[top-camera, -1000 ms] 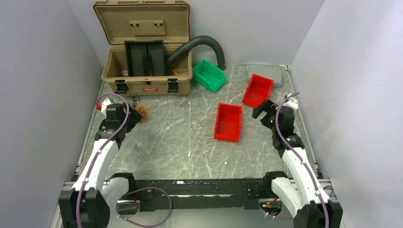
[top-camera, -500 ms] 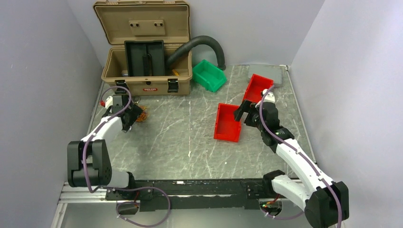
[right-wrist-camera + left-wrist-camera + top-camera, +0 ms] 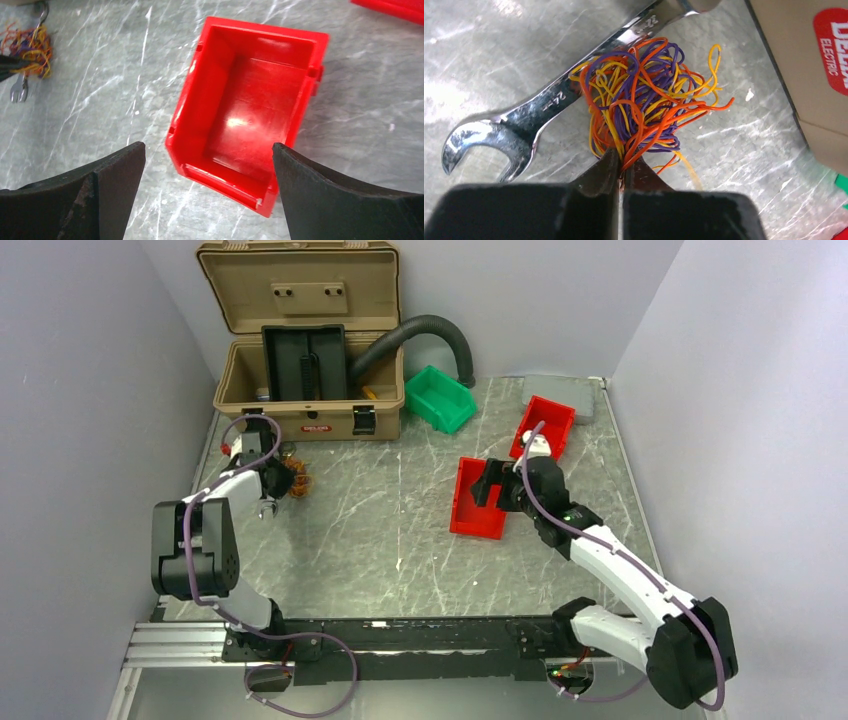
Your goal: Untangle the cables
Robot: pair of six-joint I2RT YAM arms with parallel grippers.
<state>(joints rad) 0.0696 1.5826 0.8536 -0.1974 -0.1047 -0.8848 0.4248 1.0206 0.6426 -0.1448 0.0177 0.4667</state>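
Marble tabletop (image 3: 400,540), ten o'clock: we are seeing the left gripper (image 3: 621,161), just closed, pinching the cables (image 3: 644,100), so pulling can begin; right gripper (image 3: 207,150) hanging spread.

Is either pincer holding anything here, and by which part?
The left pincer pinches the cable tangle by orange and yellow strands at its near edge. The right pincer holds nothing.

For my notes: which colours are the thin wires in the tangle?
The cables are orange, yellow and purple; clearest in the left wrist view.
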